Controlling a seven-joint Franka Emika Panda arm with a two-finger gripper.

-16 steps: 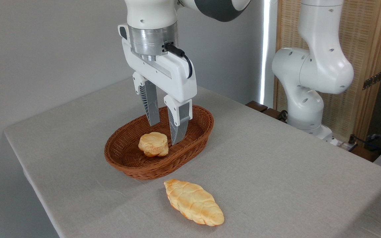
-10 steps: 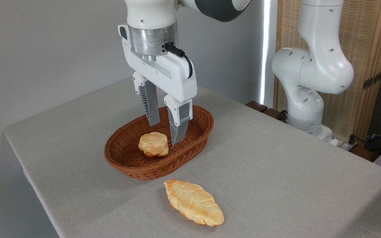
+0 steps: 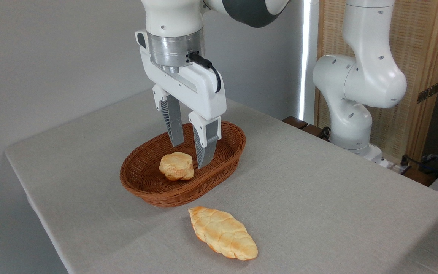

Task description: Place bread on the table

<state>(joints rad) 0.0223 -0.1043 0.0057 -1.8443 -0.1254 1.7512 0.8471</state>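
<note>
The bread (image 3: 176,166), a small round golden bun with a paler bumpy top, lies inside the brown wicker basket (image 3: 219,167) on the table (image 3: 318,190). My gripper (image 3: 189,155) hangs well above and slightly behind the bun, pointing down into the basket. Its two grey fingers (image 3: 175,125) stand apart with nothing between them. The right fingertip is well higher than the bun, apparently not touching it.
A longer braided loaf (image 3: 222,232) lies on the cloth in front of the basket. The arm's white base (image 3: 356,114) stands at the table's back right edge. The table's front left edge drops off near the basket.
The gripper has hardly moved over the basket. The bun and the loaf have not moved.
</note>
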